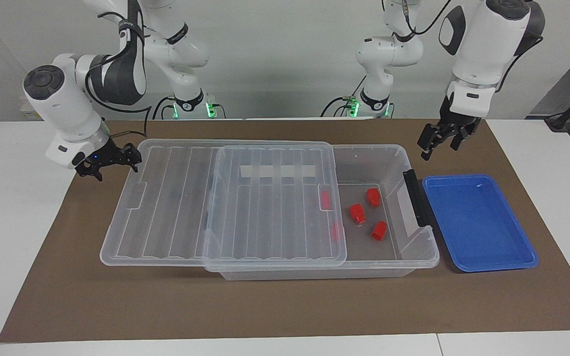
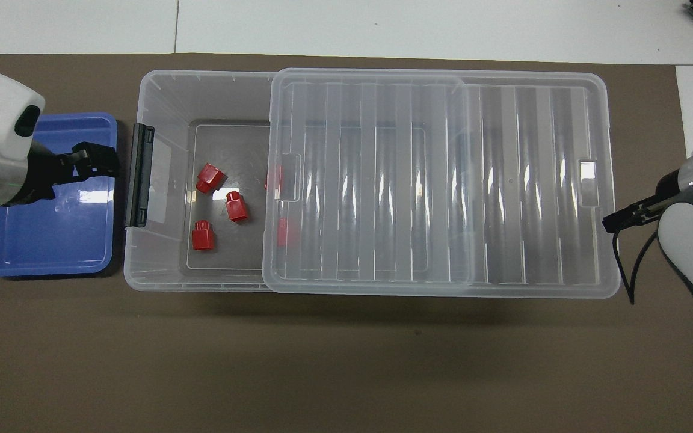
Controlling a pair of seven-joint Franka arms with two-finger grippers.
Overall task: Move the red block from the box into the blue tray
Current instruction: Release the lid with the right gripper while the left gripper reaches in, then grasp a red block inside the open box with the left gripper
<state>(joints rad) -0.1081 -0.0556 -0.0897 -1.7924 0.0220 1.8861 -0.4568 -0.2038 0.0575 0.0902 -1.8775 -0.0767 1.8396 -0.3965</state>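
Observation:
The clear box [image 1: 395,163] lies along the brown mat, and its ribbed lid [image 1: 265,217] is slid toward the right arm's end, so the end by the black strip [image 1: 416,198] is uncovered. Three red blocks [image 1: 357,213] lie on the uncovered floor [image 2: 236,206]. Two more show through the lid's edge [image 2: 283,231]. The blue tray [image 1: 478,222] lies empty beside the box at the left arm's end [image 2: 46,240]. My left gripper [image 1: 441,141] [image 2: 97,162] is open and empty, raised over the tray's edge by the box. My right gripper [image 1: 112,160] hangs by the lid's overhanging end [image 2: 617,219].
The brown mat [image 1: 265,306] covers the table's middle, with white table [image 1: 18,222] around it. The lid overhangs the box at the right arm's end.

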